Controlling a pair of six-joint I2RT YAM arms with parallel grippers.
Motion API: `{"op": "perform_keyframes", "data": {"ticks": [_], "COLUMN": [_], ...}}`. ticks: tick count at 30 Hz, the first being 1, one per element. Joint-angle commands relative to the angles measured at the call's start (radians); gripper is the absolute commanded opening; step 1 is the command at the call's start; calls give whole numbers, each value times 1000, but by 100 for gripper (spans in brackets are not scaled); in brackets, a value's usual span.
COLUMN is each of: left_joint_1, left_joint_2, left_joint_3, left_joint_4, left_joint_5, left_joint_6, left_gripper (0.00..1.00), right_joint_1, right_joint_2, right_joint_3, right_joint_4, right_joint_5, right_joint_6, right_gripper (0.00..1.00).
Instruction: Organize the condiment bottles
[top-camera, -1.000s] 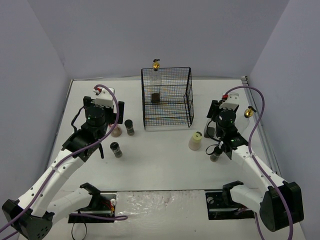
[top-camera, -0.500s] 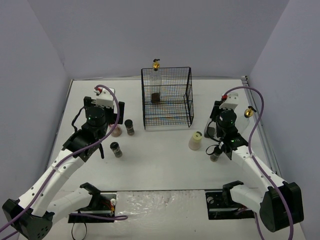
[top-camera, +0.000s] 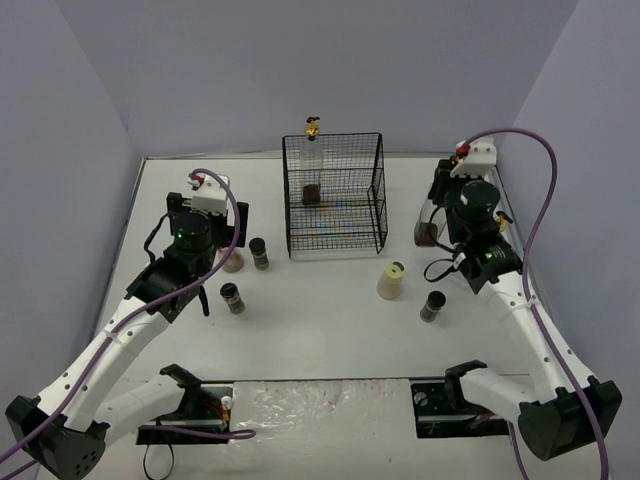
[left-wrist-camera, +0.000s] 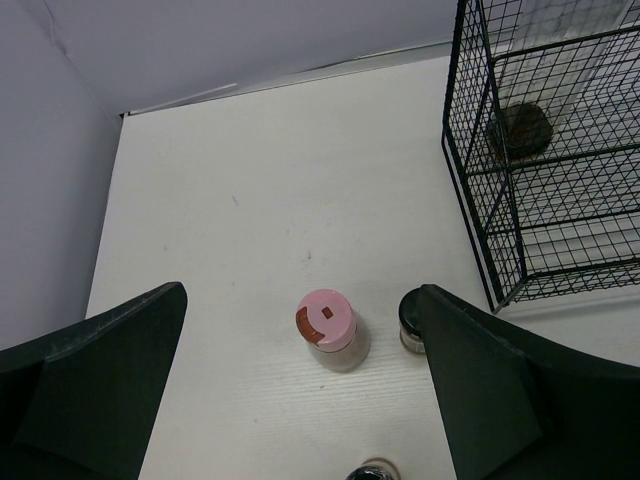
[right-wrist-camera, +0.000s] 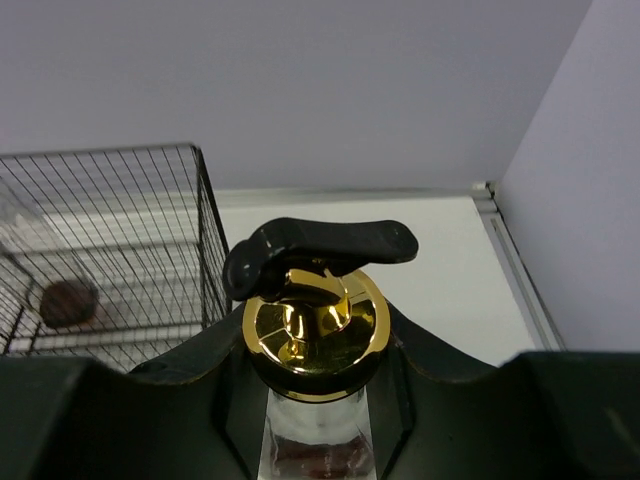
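My right gripper (right-wrist-camera: 316, 372) is shut on the neck of a tall clear glass bottle (right-wrist-camera: 315, 455) with a gold spout (right-wrist-camera: 315, 325) and holds it upright; in the top view the gripper (top-camera: 440, 208) and bottle (top-camera: 429, 228) are right of the black wire rack (top-camera: 335, 195). A second tall bottle (top-camera: 313, 165) stands inside the rack. My left gripper (left-wrist-camera: 303, 292) is open above the pink-capped jar (left-wrist-camera: 326, 322), not touching it. A cream-yellow-capped jar (top-camera: 390, 281) stands in front of the rack.
Small dark black-capped jars stand beside the pink jar (top-camera: 259, 253), in front of it (top-camera: 232, 298) and at the right (top-camera: 433, 306). The table's right edge and wall (top-camera: 520, 230) are close to my right arm.
My right arm has risen and swung toward the back right with the bottle, uncovering the small dark jar beneath it. The left arm has not moved.
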Motion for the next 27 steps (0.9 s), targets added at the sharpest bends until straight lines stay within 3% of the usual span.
{"op": "perform_keyframes", "data": {"ticks": [1,11,27], "left_joint_1": [9,8,8], "left_joint_2": [-4,-9,-57], "left_joint_3": [20,21,-23], "left_joint_4": [61,48,19], "left_joint_5": [-28,-47,-114], "left_joint_6": [16,15,18], "left_gripper": [97,97,97], "right_joint_1": [-5,3,95], "right_joint_2": [68,334,780], "right_joint_3": [254,720,1163], "right_joint_4": [27,-63,96], "right_joint_5": [-65,-188,-219], "right_joint_6": [-14,13,11], "right_gripper": [0,0,0]}}
